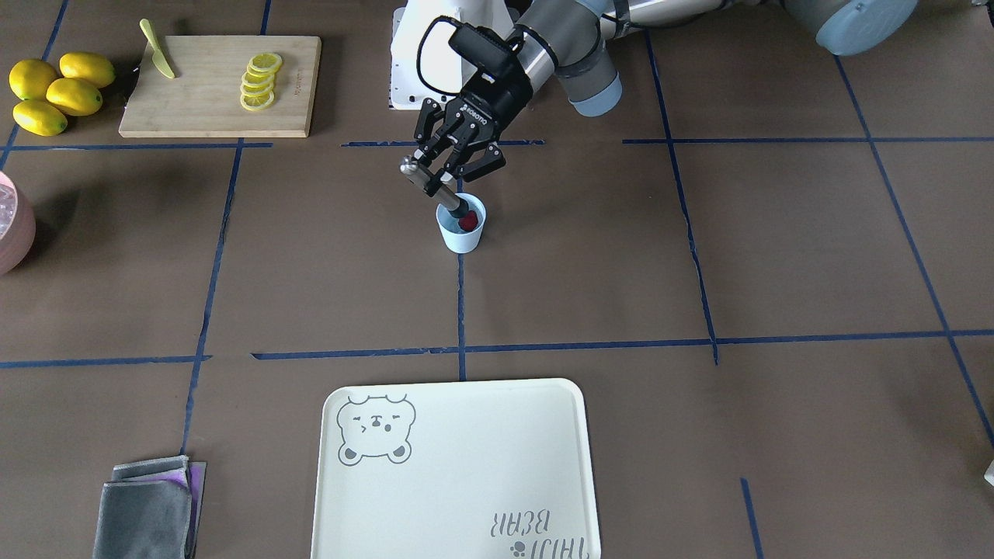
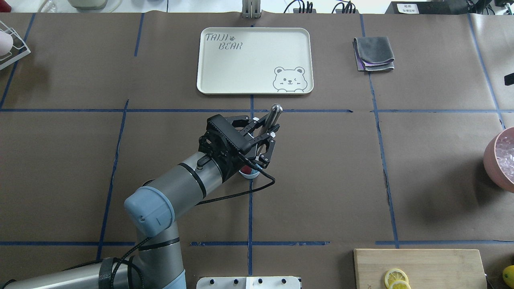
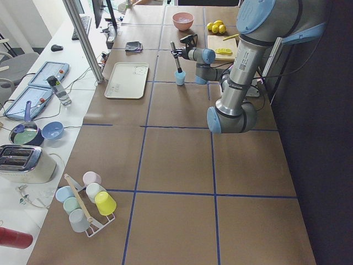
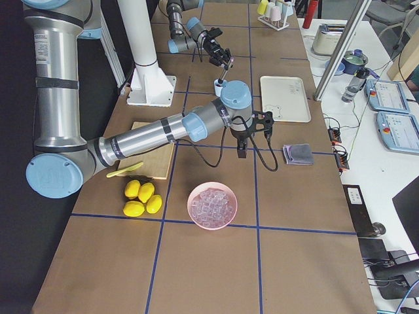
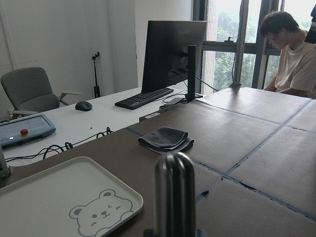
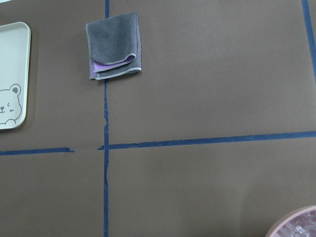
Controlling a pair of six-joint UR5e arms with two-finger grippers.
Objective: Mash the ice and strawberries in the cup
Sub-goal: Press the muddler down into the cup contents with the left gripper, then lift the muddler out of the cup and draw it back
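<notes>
My left gripper [image 1: 454,171] is shut on a metal muddler [image 1: 432,185] that leans with its dark lower end inside the light blue cup [image 1: 461,227]. A dark red strawberry piece [image 1: 468,222] lies in the cup beside the muddler's tip. No ice can be made out in the cup. In the overhead view the left gripper [image 2: 267,140] and wrist cover most of the cup [image 2: 249,174]; the muddler's top [image 2: 276,108] sticks out. The right gripper [image 4: 243,145] shows only in the exterior right view, above the table; it is open.
A cream bear tray [image 2: 254,60] and a folded grey cloth [image 2: 373,54] lie beyond the cup. A pink bowl of ice [image 2: 502,158] stands at the right edge. A cutting board [image 1: 221,85] with lemon slices and a knife, and whole lemons [image 1: 58,92], are near the robot.
</notes>
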